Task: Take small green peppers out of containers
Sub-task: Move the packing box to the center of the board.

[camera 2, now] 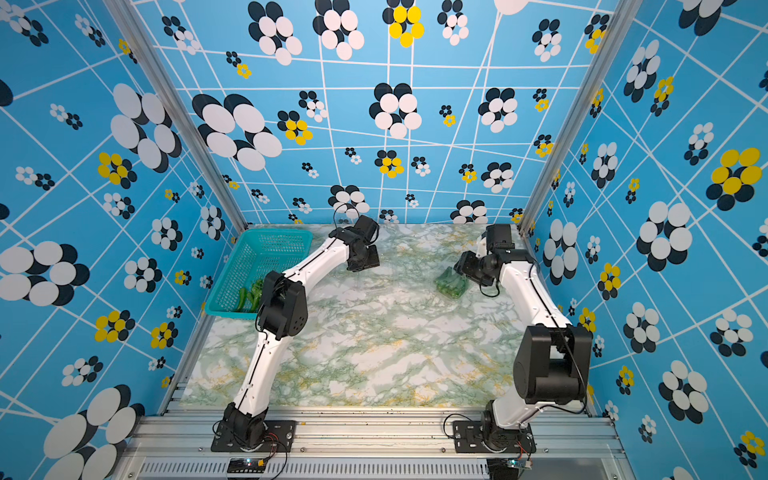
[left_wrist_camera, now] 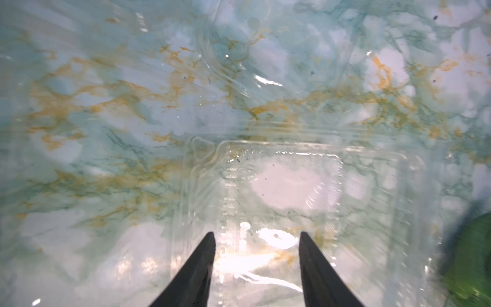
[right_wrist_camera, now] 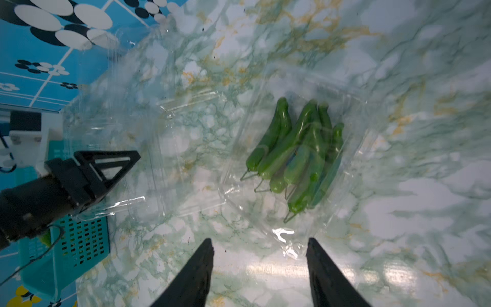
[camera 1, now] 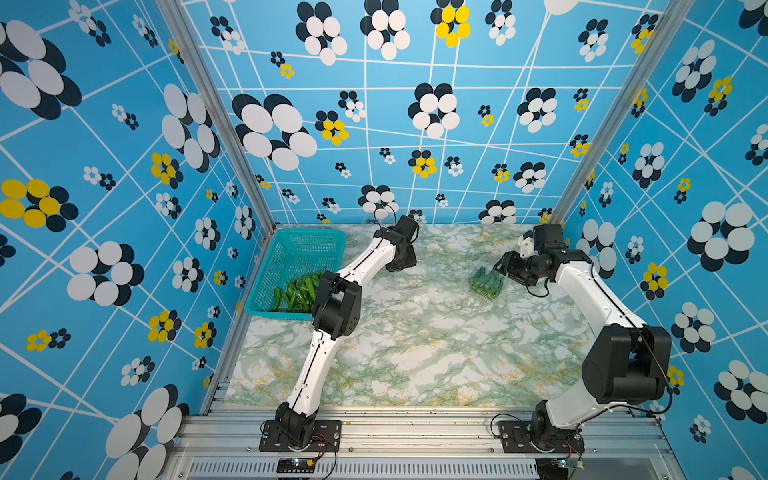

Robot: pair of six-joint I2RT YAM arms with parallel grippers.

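Observation:
Several small green peppers lie in a closed clear container on the right of the marble table, seen in both top views. My right gripper hovers above that container's far right side, open, with nothing between its fingers. My left gripper stands open over an empty clear container near the table's far middle, with only plastic under its fingertips. From the right wrist, that empty container shows beside the left gripper.
A teal perforated basket sits at the far left against the wall, holding loose green peppers. The left arm's elbow overhangs the basket's near corner. Patterned walls close in the table on three sides.

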